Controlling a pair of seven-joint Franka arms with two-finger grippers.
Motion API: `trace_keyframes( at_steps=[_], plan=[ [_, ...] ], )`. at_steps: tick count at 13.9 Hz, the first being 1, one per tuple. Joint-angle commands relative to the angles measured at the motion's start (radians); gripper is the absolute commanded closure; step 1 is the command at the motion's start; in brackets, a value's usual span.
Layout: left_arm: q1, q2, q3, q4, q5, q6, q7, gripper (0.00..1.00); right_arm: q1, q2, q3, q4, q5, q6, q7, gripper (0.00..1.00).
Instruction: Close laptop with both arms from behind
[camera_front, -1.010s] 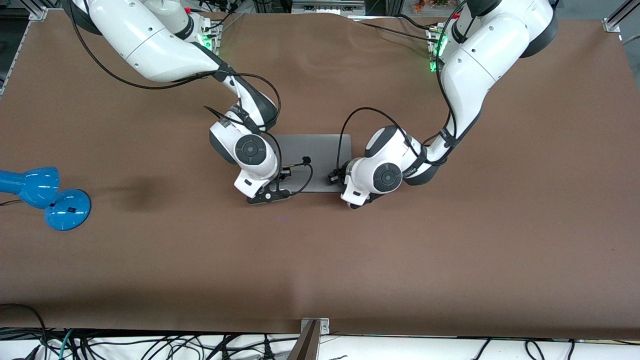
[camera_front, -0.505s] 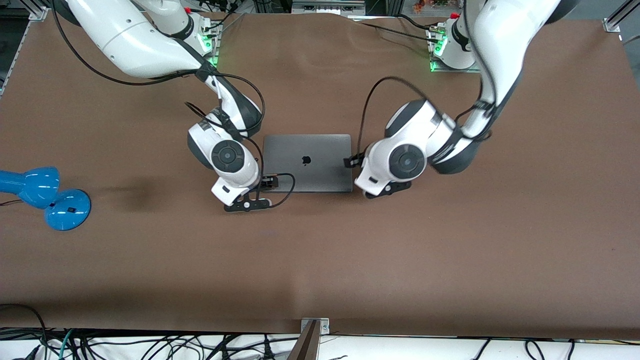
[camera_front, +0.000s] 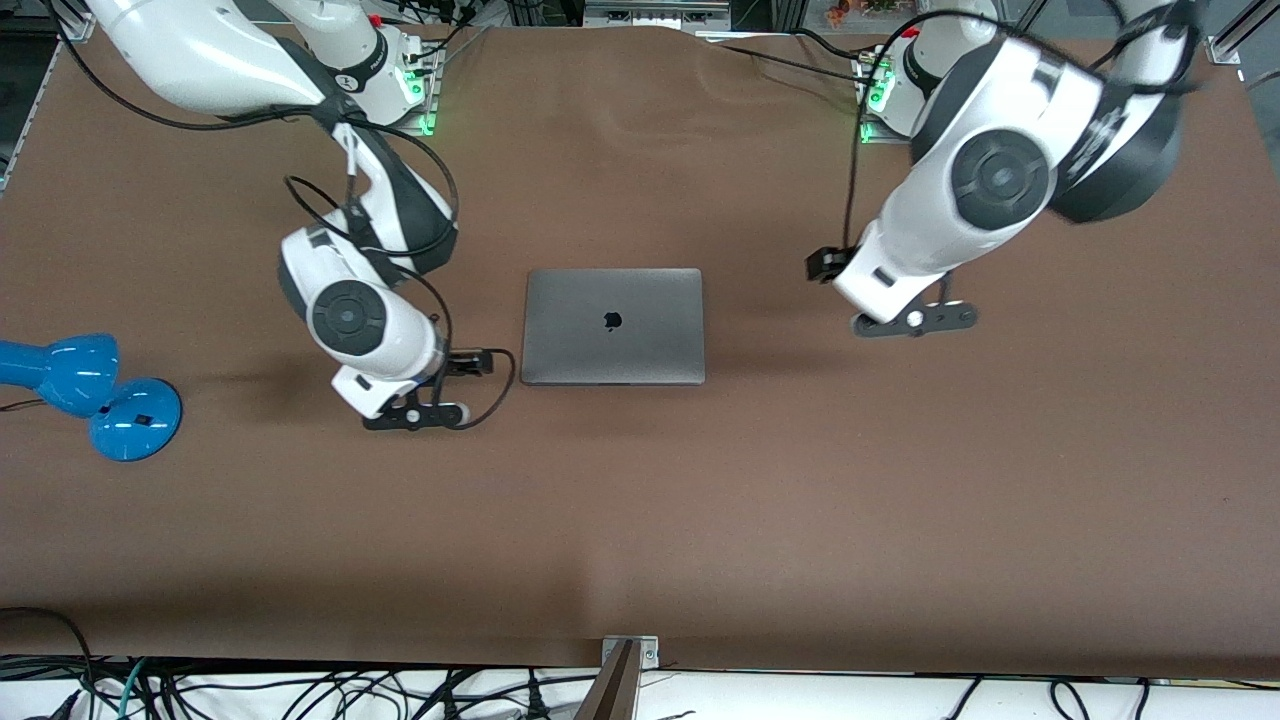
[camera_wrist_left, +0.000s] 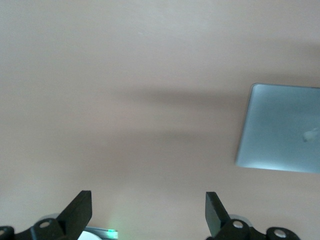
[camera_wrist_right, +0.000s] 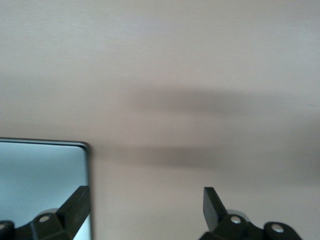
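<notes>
Laptop (camera_front: 613, 326) lies shut and flat in the middle of the counter (camera_front: 700, 520), a slim grey metal slab with rounded corners, a smooth matte lid and a small dark logo at the lid's centre. The counter is covered in a plain brown, felt-like sheet with faint creases on the side of the laptop toward the arm bases. Both arms are glossy white shells with black joint rings and looping black cables. The right claw (camera_front: 415, 416) hangs over bare counter just beside the laptop, toward the right arm's end of the table, clear of the lid; in the right wrist view its two black fingers (camera_wrist_right: 75, 207) stand spread wide apart with nothing between them, and one rounded corner of the grey lid (camera_wrist_right: 42, 185) shows next to one finger. The left claw (camera_front: 915, 320) is up over bare counter well apart from the laptop, toward the left arm's end of the table; its blunt, wedge-shaped fingers (camera_wrist_left: 80, 212) are likewise spread with nothing held, and in that wrist view the laptop (camera_wrist_left: 282, 127) shows as a pale, softly reflective panel off to one edge, with brown surface between it and the fingers. A glossy blue desk lamp (camera_front: 85, 392), with a round base and a bulbous head, sits well away from the laptop at the right arm's end of the counter.
</notes>
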Motion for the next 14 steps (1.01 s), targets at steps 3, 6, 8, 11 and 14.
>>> trace_keyframes(
  at_steps=[3, 6, 8, 11, 14],
  plan=[
    [0.027, -0.277, 0.169, -0.236, -0.026, 0.029, 0.243, 0.0, -0.075, -0.06, 0.01, 0.094, 0.018, -0.175, -0.131, 0.0],
    [0.066, -0.351, 0.235, -0.274, -0.026, 0.029, 0.381, 0.0, -0.105, -0.08, -0.017, 0.16, 0.015, -0.235, -0.287, 0.0],
    [0.066, -0.447, 0.24, -0.372, -0.026, 0.046, 0.402, 0.0, -0.035, -0.144, -0.175, 0.162, 0.061, -0.23, -0.406, 0.0],
    [0.054, -0.48, 0.241, -0.347, -0.026, 0.031, 0.392, 0.0, 0.046, -0.229, -0.39, 0.139, 0.252, -0.223, -0.487, 0.0],
    [0.049, -0.425, 0.243, -0.241, -0.017, -0.026, 0.389, 0.0, 0.043, -0.385, -0.419, 0.038, 0.257, -0.21, -0.472, 0.0]
  ],
)
